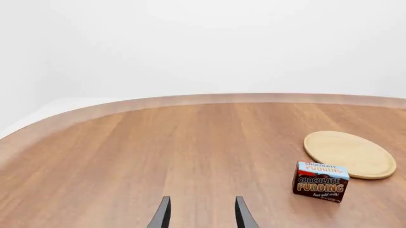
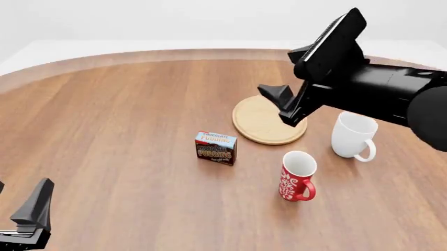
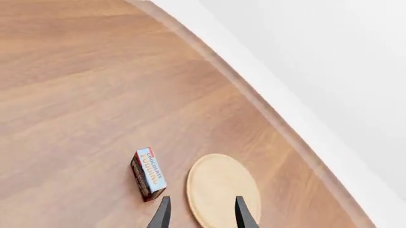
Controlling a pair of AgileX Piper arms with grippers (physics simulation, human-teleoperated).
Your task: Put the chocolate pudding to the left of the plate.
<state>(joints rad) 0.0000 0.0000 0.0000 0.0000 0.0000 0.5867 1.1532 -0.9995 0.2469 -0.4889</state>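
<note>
Left wrist view: the left end effector (image 1: 200, 213) shows two dark fingertips spread apart with only bare bench (image 1: 159, 152) between them, holding nothing. The chocolate pudding (image 1: 320, 182) stands upright well ahead of it and off to one side, just beside the plate (image 1: 349, 154), on the side nearer the end effector.

Front view: the right end effector (image 2: 283, 104) hangs above the plate (image 2: 268, 121), its fingers parted and empty. The chocolate pudding (image 2: 215, 147) sits on the bench to the left of and nearer than this end effector, close to the plate's left edge but apart from it. A red mug (image 2: 297, 175) and a white mug (image 2: 353, 135) stand nearer than the right end effector and to its right. The left end effector (image 2: 24, 214) is far from the box, low at the near left.

Right wrist view: the right end effector (image 3: 200, 213) is spread open above the plate (image 3: 222, 187); the chocolate pudding (image 3: 147, 174) lies just beside the plate, not touching
</note>
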